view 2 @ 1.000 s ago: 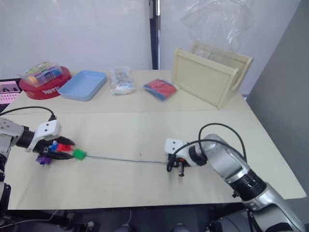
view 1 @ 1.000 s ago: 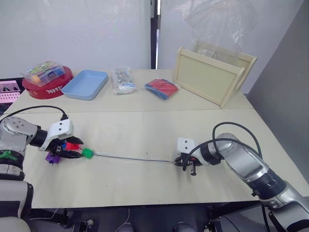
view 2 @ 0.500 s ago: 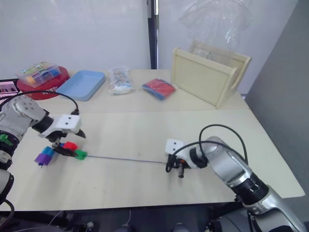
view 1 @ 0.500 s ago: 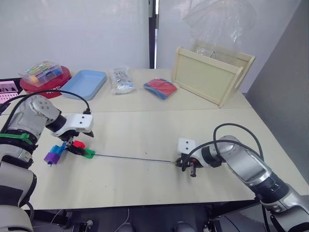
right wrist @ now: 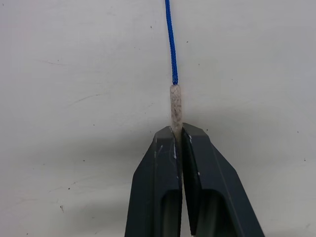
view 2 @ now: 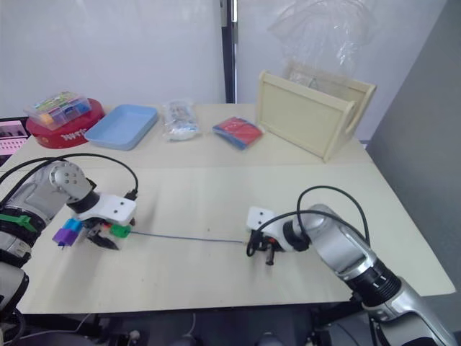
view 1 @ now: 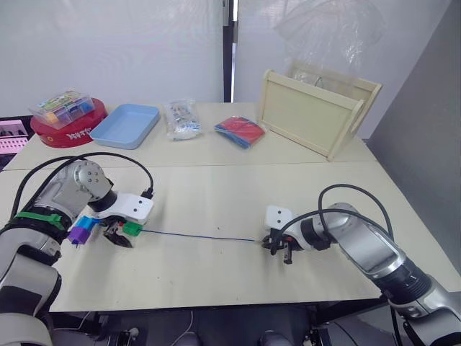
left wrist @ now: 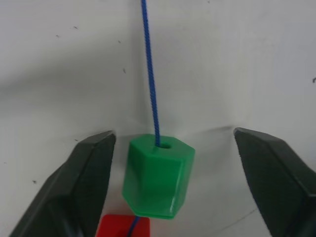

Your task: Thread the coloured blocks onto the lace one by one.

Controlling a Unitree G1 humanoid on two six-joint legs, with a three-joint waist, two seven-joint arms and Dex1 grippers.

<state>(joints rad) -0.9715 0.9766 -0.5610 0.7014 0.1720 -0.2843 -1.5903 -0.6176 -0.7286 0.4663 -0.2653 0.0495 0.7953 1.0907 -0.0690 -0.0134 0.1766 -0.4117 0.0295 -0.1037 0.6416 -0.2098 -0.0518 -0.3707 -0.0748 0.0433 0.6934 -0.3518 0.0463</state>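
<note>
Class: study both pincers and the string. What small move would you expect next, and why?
Probably the left pincer closes on the green block: its fingers stand open either side of it, the string already runs through its hole, and the right pincer is shut on the string's pale tip.

Left hand [left wrist: 170, 148] low, fingers [left wrist: 81, 182] spread wide apart. Right hand [right wrist: 177, 136] low too, its fingers pinched tight together.

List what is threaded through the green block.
The blue lace enters the hole on top of the green block and comes out beside the red block. Its run inside is hidden.
</note>
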